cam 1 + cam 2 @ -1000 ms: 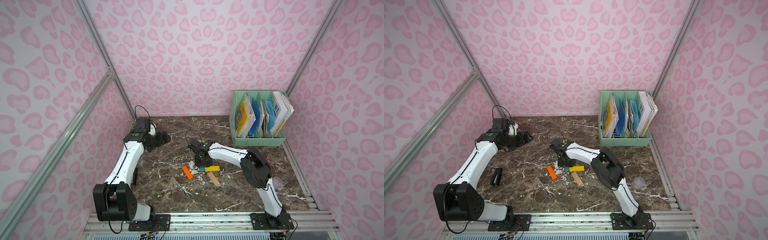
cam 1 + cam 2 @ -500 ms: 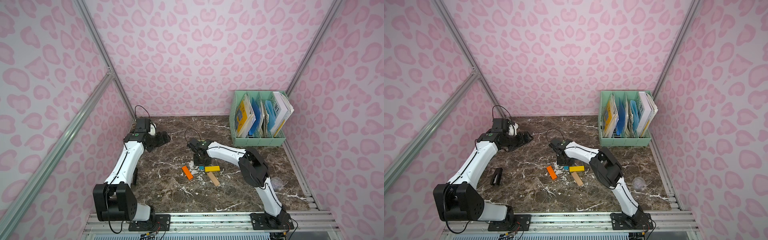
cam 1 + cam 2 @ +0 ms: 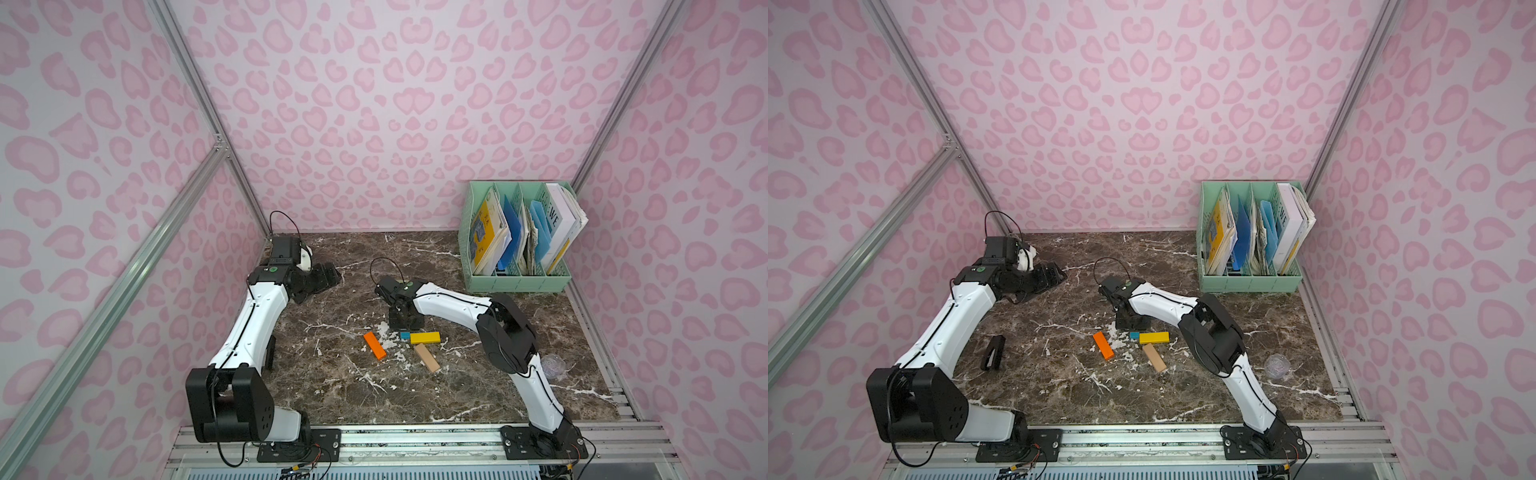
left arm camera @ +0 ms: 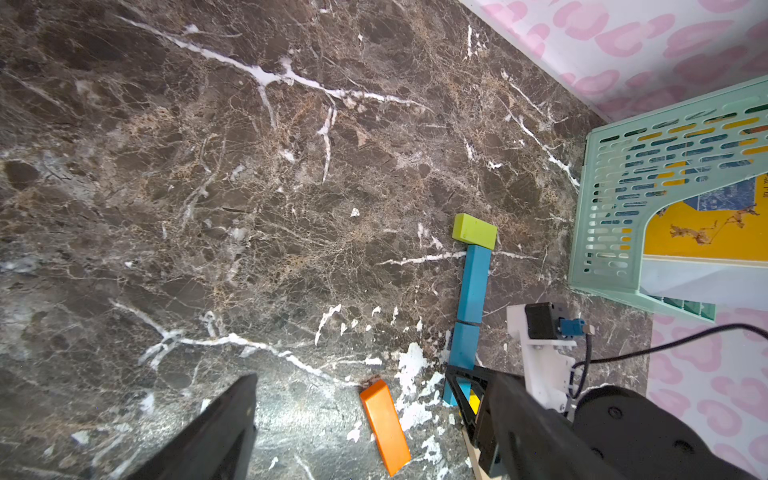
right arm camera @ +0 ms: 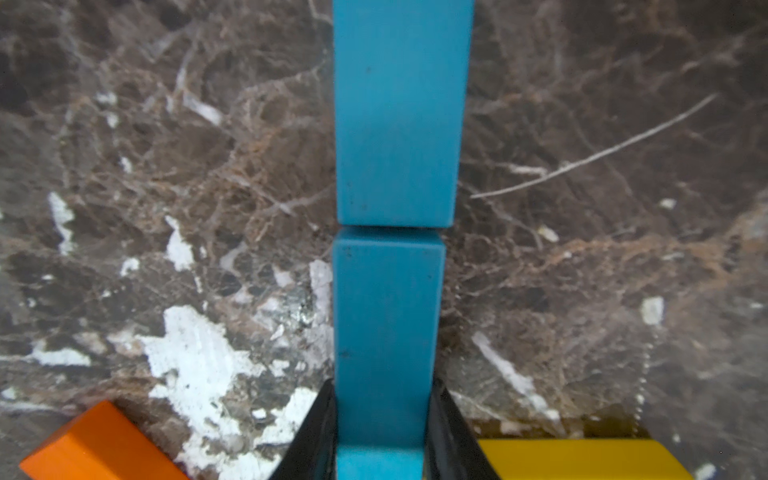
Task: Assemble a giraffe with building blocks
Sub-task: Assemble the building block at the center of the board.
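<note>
Your right fingers (image 5: 316,440) are clamped on the nearer blue block (image 5: 386,324), which lies flat on the surface (image 3: 332,399), end to end with the farther blue block (image 5: 399,116). The lime-green block (image 4: 474,232) touches that one's far end. Your left fingers (image 4: 220,432) stand spread and empty, well apart from the blocks.

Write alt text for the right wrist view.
The right claw grips the nearer blue block, which lies end to end with the farther blue block on a brown marble table. An orange block and a yellow block flank the claw.

Matt blue block (image 5: 386,332) rests on glossy marble tabletop (image 4: 208,166).
</note>
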You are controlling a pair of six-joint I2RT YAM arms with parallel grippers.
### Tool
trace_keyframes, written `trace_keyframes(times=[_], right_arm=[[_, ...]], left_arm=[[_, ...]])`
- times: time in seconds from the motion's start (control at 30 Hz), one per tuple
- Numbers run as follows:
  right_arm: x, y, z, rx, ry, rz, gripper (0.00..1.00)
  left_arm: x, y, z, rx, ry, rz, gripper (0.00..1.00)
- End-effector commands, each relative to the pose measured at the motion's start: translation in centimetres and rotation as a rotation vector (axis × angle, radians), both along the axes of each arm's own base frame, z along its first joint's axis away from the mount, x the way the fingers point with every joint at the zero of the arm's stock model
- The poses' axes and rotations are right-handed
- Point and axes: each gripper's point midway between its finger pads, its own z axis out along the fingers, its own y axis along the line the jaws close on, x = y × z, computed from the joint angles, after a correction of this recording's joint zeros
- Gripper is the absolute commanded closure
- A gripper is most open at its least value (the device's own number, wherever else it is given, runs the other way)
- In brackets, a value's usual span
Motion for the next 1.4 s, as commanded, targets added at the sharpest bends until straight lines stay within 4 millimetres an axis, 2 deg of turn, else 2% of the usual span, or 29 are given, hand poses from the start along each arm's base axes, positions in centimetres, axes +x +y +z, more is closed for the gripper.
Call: trace_keyframes(times=[0.0,0.8,0.87,0.93,1.0,1.1,1.23,1.37], right_arm=[[-0.1,-0.4,0.1,-0.009,0.001,-0.011,0.67],[0.6,-0.2,-0.2,0.009,0.007,-0.019,0.66],[0.6,-0.1,-0.3,0.012,0.009,-0.014,0.61],[0.7,-0.1,-0.4,0.012,0.009,-0.007,0.47],[0.9,0.1,0.0,0.016,-0.003,0.005,0.38],[1.9,0.5,1.8,0.023,-0.062,0.03,0.29],[3.9,0.6,6.3,0.008,-0.171,0.05,0.27],[4.3,-1.1,10.4,-0.028,-0.248,0.057,0.27]], left_arm=[[0.1,0.0,0.4,0.002,-0.014,-0.007,0.1],[0.1,-0.1,0.5,0.001,-0.018,-0.009,0.1],[0.1,-0.1,0.5,0.001,-0.018,-0.009,0.1],[0.1,-0.1,0.4,0.001,-0.017,-0.009,0.1],[0.2,-0.1,0.5,0.0,-0.018,-0.009,0.1],[0.2,-0.1,0.4,-0.002,-0.019,-0.012,0.1],[0.1,-0.2,0.4,-0.003,-0.019,-0.013,0.1],[0.1,-0.1,0.4,-0.002,-0.017,-0.012,0.1]])
